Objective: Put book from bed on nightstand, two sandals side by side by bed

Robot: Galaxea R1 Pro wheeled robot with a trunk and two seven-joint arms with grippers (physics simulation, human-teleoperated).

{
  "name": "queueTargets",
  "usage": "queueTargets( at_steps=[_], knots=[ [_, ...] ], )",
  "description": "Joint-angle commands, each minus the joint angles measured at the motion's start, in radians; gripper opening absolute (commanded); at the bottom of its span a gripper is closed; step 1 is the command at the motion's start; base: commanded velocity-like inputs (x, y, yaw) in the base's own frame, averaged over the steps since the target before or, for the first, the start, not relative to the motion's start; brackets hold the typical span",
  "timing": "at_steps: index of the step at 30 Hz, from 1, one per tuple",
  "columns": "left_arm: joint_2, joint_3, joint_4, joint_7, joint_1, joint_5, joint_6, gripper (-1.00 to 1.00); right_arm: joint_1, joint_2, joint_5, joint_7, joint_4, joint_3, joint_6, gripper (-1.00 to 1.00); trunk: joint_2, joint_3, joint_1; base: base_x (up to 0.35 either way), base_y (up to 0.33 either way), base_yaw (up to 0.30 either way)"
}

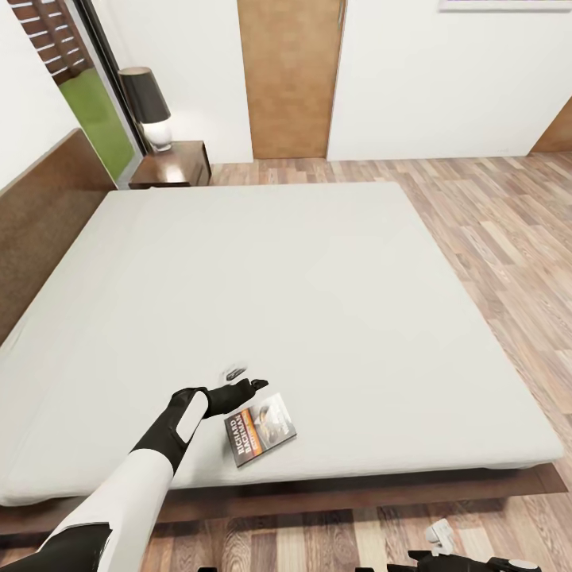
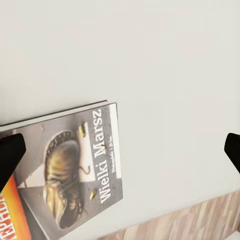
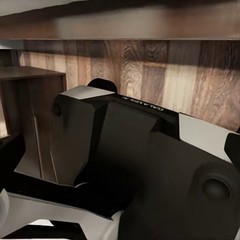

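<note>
The book (image 1: 260,429) lies flat on the bed's pale-grey mattress (image 1: 318,302), close to the near edge, with its dark cover and orange band facing up. My left gripper (image 1: 246,379) hovers open just past the book's far edge and holds nothing. In the left wrist view the book (image 2: 75,170) sits toward one black fingertip (image 2: 10,155), while bare mattress fills the rest of the wide gap of the left gripper (image 2: 121,152). My right gripper (image 1: 461,560) hangs low by the bed's front, open and empty. A nightstand (image 1: 171,164) stands at the far left by the headboard. The sandals are out of view.
A black-shaded lamp (image 1: 147,103) stands on the nightstand. A brown door (image 1: 290,75) is in the far wall. Wood-plank floor (image 1: 508,238) runs along the bed's right side. The right wrist view looks at the robot's own body (image 3: 130,165) and the dark bed frame (image 3: 120,22).
</note>
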Motion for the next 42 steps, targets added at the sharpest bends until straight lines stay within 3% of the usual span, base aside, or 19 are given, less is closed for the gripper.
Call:
queueTargets(
  at_steps=[1, 37, 42],
  knots=[
    [-0.001, 0.007, -0.001, -0.002, 0.000, 0.002, 0.009, 1.00, -0.001, 0.001, 0.006, 0.007, -0.001, -0.009, 0.010, 1.00, -0.008, -0.004, 0.004, 0.000, 0.000, 0.000],
    [-0.001, 0.007, -0.001, -0.002, 0.000, 0.002, 0.009, 1.00, -0.001, 0.003, 0.006, 0.006, -0.001, -0.008, 0.010, 1.00, -0.260, -0.117, 0.142, 0.000, 0.000, 0.000],
    [-0.001, 0.007, -0.001, -0.002, 0.000, 0.002, 0.009, 1.00, -0.001, 0.003, 0.006, 0.006, -0.001, -0.008, 0.010, 1.00, -0.260, -0.117, 0.142, 0.000, 0.000, 0.000]
  ],
)
